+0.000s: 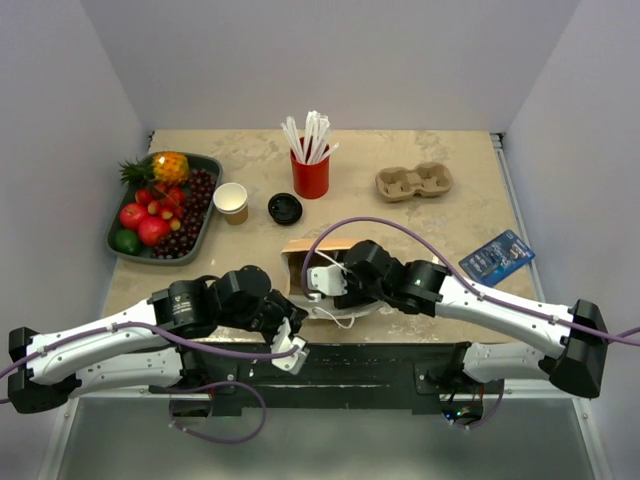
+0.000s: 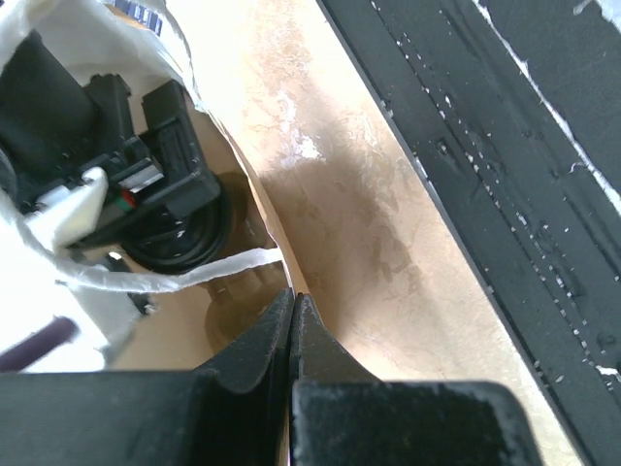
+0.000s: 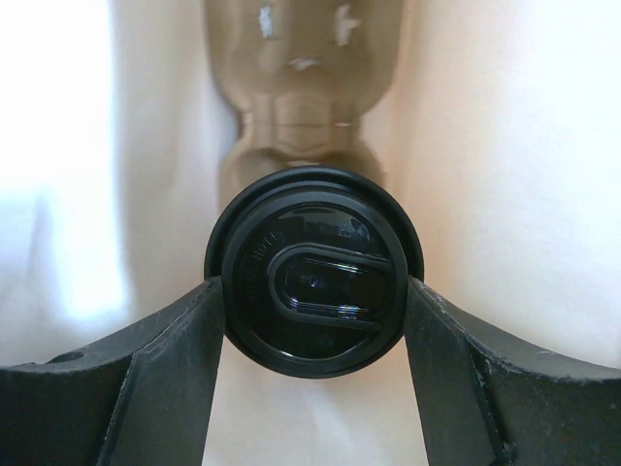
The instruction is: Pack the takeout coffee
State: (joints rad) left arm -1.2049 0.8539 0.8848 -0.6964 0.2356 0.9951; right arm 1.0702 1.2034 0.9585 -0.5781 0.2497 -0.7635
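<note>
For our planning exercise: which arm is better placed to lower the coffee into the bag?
Right. The right claw grips the lidded coffee cup inside the bag; the left claw is shut at the bag's edge, holding no cup.

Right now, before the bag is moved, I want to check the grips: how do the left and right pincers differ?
The left pincer is fully shut, pinching the paper bag's rim; the right pincer stands wide, its fingers pressed on either side of the takeout coffee's black lid. The left pincer sits outside, at the bag's mouth; the right pincer reaches inside the bag. Both are working on the same bag.
</note>
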